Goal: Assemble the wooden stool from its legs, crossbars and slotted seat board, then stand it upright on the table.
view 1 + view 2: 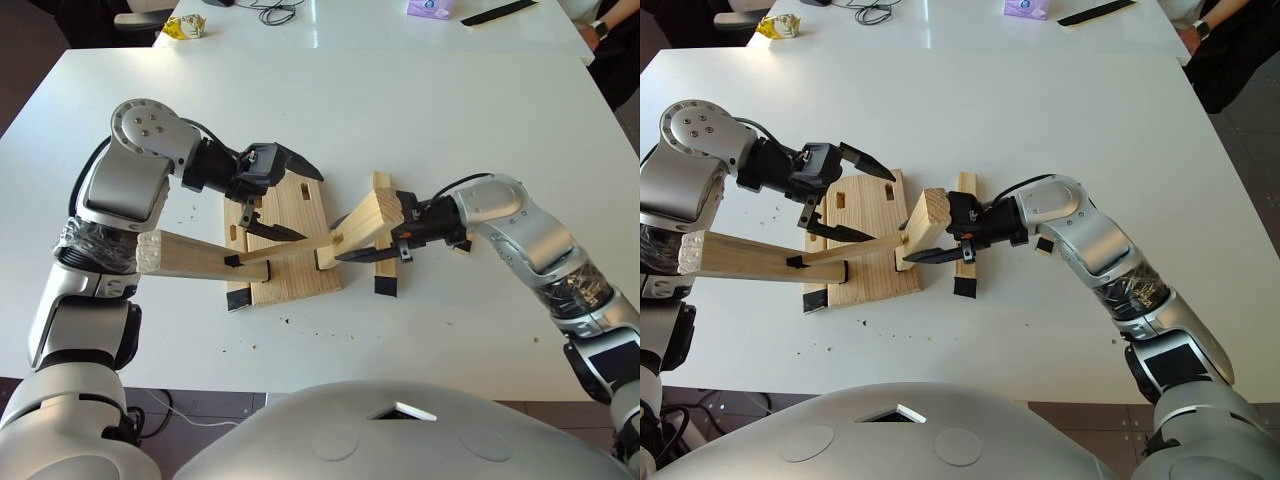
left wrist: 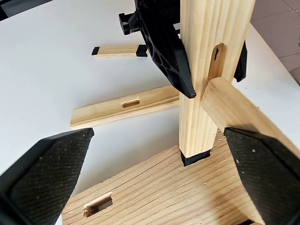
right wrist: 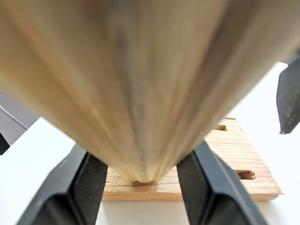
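The slotted seat board (image 1: 290, 215) lies flat on the white table. My right gripper (image 1: 360, 237) is shut on a wooden leg (image 1: 368, 222) whose black-capped foot rests on the board (image 2: 154, 192). A round crossbar (image 1: 290, 250) runs from this leg (image 2: 201, 93) to a second leg (image 1: 185, 256) that leans out over the board's near left side. My left gripper (image 1: 311, 207) hovers open above the board, just left of the held leg, with nothing between its fingers (image 2: 47, 178). In the right wrist view the leg (image 3: 136, 84) sits between both pads (image 3: 89, 183).
A slotted leg (image 2: 124, 105) lies on the table under my right gripper, its black-capped end (image 1: 385, 282) pointing towards me. A shorter piece (image 2: 117, 50) lies farther out. A yellow wrapper (image 1: 185, 26) and a purple box (image 1: 430, 8) sit at the far edge.
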